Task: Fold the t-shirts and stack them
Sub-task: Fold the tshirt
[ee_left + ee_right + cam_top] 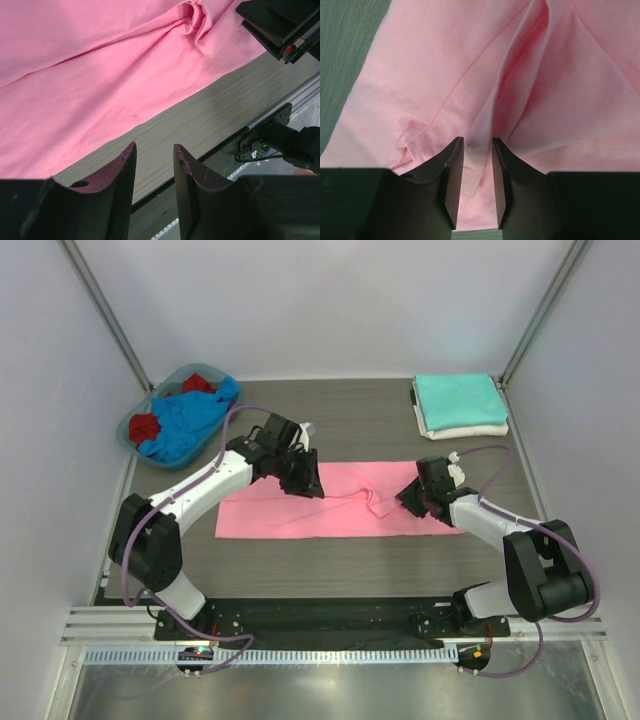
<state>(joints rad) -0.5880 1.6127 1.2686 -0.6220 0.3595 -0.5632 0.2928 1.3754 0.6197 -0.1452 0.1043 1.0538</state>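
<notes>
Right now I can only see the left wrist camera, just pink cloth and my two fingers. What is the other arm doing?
Observer: The right gripper sits low over the pink t-shirt, fingers apart on either side of a raised crease.
Operator: Are any shirts done?
Observer: Yes, a folded teal t-shirt lies on a folded white t-shirt at the far right corner.
Operator: Any more to do?
Observer: A blue t-shirt and a red t-shirt are heaped in the basket at the far left.
</notes>
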